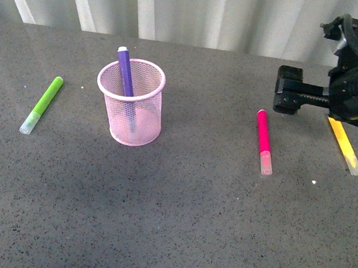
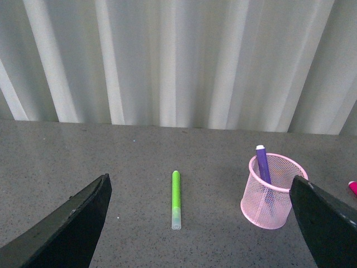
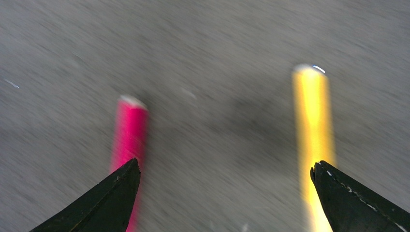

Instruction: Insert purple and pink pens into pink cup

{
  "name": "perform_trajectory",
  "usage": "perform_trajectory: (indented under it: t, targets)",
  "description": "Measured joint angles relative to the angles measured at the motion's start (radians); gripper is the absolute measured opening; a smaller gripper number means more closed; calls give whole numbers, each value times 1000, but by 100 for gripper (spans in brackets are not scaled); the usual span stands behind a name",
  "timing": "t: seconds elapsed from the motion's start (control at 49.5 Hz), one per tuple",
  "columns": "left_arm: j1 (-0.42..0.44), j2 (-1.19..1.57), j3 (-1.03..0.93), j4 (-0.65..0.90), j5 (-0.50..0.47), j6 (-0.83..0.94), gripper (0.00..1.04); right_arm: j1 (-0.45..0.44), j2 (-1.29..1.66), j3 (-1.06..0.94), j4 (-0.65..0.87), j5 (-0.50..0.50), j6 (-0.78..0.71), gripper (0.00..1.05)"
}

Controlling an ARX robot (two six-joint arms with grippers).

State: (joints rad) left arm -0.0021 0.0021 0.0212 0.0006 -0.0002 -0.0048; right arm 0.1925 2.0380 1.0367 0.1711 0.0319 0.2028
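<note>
One slim dark purple marker pen (image 1: pixel 126 72) is counted, one magenta pink marker pen (image 1: pixel 264 134) with a translucent cap, one lime-green marker pen (image 1: pixel 44 101) and one yellow marker pen (image 1: pixel 346 148); four pens are thus made up in all. One light pink wire-mesh cylindrical cup (image 1: pixel 147 123) with a solid rim is counted.

On the table (image 1: pixel 176 229), left of centre: a cup (image 1: pixel 145 127), upright, with the first pen (image 1: pixel 125 70) leaning inside, top end past the rim. Well left of the cup, a second pen (image 1: pixel 44 102) lying flat. Right of centre, a third pen (image 1: pixel 264 141), flat too; further right and apart from it, a fourth pen (image 1: pixel 346 147).
</note>
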Motion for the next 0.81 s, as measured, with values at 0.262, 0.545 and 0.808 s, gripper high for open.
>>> perform_trajectory:
  t: [0.262,0.545,0.808]
  targets:
    - [0,0,0,0,0,0,98,43,76,81,-43,13,39,98]
    - [0,0,0,0,0,0,98,63,146,124,-68,20,63,98]
    - [0,0,0,0,0,0,98,74,181,153,-83,19,69,98]
